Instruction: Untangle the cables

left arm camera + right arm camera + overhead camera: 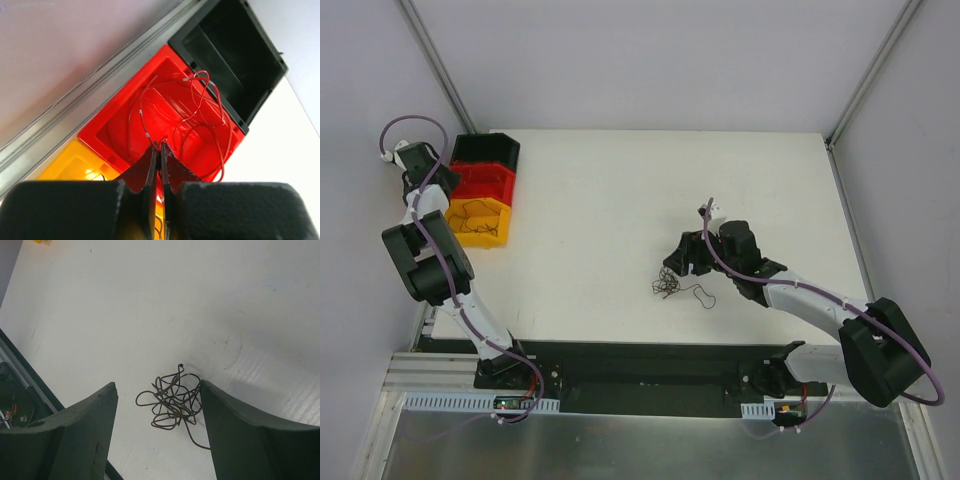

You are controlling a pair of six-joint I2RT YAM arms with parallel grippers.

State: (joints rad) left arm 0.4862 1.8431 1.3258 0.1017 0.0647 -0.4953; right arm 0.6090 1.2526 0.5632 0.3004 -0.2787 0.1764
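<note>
- Tangle of cables (pixel 668 283), seen from the top: it lies on the table (pixel 620 190) just ahead of the right gripper (pixel 678 262). One loose wire (pixel 703 296) lies beside it but is joined to it. The right arm is much the nearer (the left one is over by the bins). Of the three bins in a row, the yellow bin (pixel 498 232) holds a few thin dark wires. What is in the red bin (pixel 480 183) and the black bin (pixel 485 150) is not clear from here.
- Left wrist: the left gripper (pixel 159 146) has its fingers pressed flat together above the red bin (pixel 115 125). Inside it are looping red wires (pixel 200 115), and one strand runs right up to the fingertips; whether it is nipped I cannot tell. Beyond the tips the black bin (pixel 260 60) shows nothing inside.
- Right wrist: the right gripper (pixel 157 384) is spread wide and grips nothing. The cables (pixel 172 402) sit between its fingers (pixel 80 440), nearer the right-hand one, and a tail trails toward it. The knot is roundish with no clear long axis, so I judge that a straight drop and pinch should catch it.
</note>
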